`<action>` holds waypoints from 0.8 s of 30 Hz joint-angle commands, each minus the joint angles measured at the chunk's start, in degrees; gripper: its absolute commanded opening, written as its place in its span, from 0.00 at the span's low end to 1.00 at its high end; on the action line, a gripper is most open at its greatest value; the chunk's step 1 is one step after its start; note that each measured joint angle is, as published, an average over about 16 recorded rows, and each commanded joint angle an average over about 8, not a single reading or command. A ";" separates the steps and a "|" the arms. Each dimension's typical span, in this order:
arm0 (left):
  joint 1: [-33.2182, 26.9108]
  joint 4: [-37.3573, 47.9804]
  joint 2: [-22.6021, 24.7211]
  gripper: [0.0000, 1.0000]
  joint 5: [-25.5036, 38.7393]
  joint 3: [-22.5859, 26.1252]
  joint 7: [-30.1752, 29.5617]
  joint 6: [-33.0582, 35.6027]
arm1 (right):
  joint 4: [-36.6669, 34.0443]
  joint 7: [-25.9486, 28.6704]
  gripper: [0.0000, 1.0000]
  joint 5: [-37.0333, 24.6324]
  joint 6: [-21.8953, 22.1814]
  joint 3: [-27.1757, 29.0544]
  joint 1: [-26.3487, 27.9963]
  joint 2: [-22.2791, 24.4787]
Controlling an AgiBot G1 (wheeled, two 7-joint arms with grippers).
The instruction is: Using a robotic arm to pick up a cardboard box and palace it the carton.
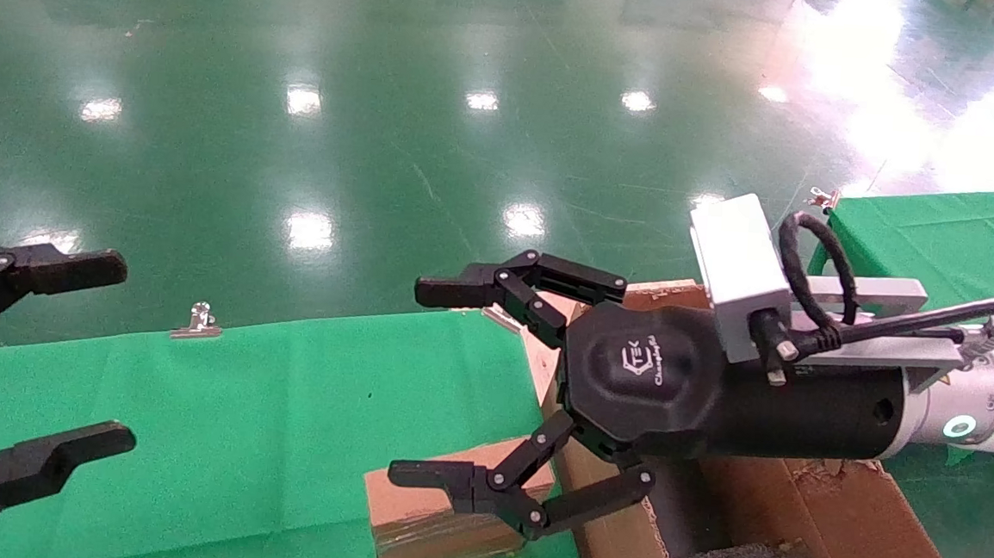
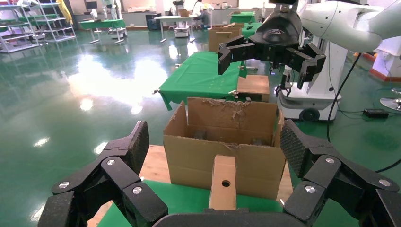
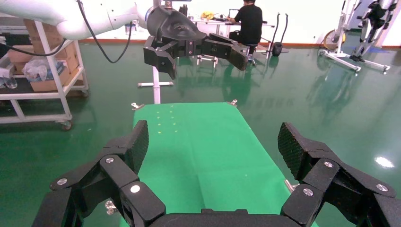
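Right gripper [image 1: 447, 388] at centre frame in the head view, jaws spread wide and holding nothing, one finger up near the middle of the frame, the other low, crossing in front of the cardboard box [image 1: 431, 516]. The box stands at the bottom centre on the green cloth [image 1: 264, 420], right beside the carton [image 1: 845, 516] at lower right. So the box is not between the jaws yet: it sits below and behind the lower finger, and the jaws hover above it.

The risk, as I judge it: the hand is lying nearly level, pointing toward the left of the frame, so it needs to tip down and settle over the box. Come down crooked and that lower finger could hit the box top and shove it into the carton wall or topple it. The tape looks glossy, so a shallow pinch could slip. The carton's tall flaps [image 1: 544, 351] stand close behind the wrist and could snag on the lift across.

Left gripper [image 1: 17, 370] at the left edge of the head view, jaws also spread, empty, well apart from the box. Its wrist view shows the box [image 2: 223, 182] end on, round hole facing, just in front of the carton [image 2: 222, 142].
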 commanded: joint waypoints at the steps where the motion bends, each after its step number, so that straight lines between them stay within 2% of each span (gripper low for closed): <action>1: 0.00 0.00 0.00 1.00 0.00 0.00 0.00 0.00 | 0.00 0.00 1.00 0.00 0.00 0.00 0.00 0.00; 13: 0.00 0.00 0.00 1.00 0.00 0.00 0.00 0.00 | 0.00 0.00 1.00 0.00 0.00 0.00 0.00 0.00; 14: 0.00 0.00 0.00 0.96 0.00 0.00 0.00 0.00 | 0.00 0.00 1.00 0.00 0.00 0.00 0.00 0.00; 21: 0.00 0.00 0.00 0.09 0.00 0.00 0.00 0.00 | 0.01 -0.01 1.00 0.00 -0.01 0.03 -0.02 -0.01; 22: 0.00 0.00 0.00 0.00 0.00 0.00 0.00 0.00 | 0.01 -0.01 1.00 0.00 -0.01 0.03 -0.02 -0.01; 24: 0.00 0.00 0.00 0.00 0.00 0.00 0.00 0.00 | 0.00 -0.02 1.00 -0.02 0.01 0.04 -0.01 0.00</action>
